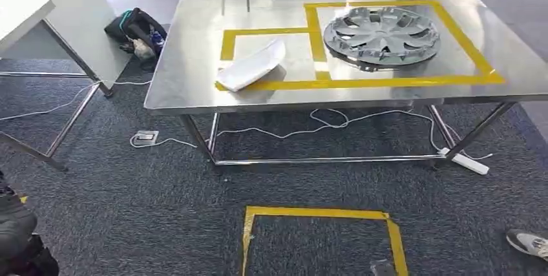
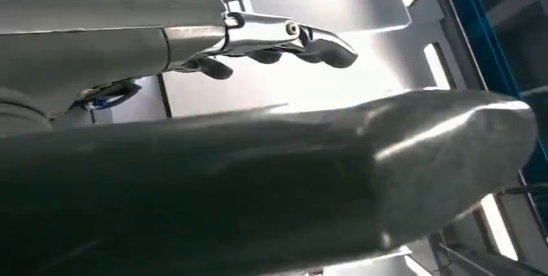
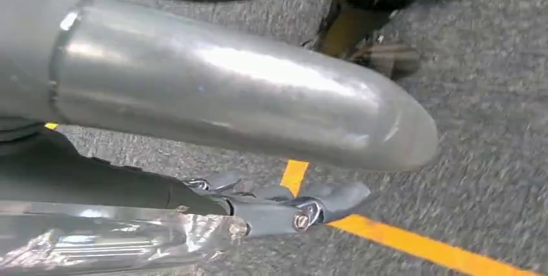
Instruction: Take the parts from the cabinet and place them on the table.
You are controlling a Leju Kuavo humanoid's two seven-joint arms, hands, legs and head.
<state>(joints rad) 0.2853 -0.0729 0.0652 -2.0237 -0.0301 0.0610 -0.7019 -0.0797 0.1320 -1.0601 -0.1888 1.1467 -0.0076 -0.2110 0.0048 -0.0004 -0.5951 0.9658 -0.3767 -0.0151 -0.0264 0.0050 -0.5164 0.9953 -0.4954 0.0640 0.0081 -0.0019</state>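
A silver hubcap (image 1: 382, 35) lies inside the large yellow-taped frame on the steel table (image 1: 194, 88). A white curved part (image 1: 253, 66) lies in the smaller taped frame to its left, overlapping the tape's front edge. My left hand (image 2: 284, 114) has its thick thumb and dark fingers (image 2: 323, 46) stretched out with nothing between them, against a bright background with a blue frame. My right hand (image 3: 278, 159) hangs over the dark carpet, fingers (image 3: 310, 201) straight and apart from the thumb, holding nothing.
A yellow tape square (image 1: 323, 240) marks the carpet in front of the table. Cables and a power strip (image 1: 465, 161) lie under the table. A person's shoe (image 1: 528, 244) is at the lower right. A bag (image 1: 137, 30) and a second table (image 1: 39, 11) stand to the left.
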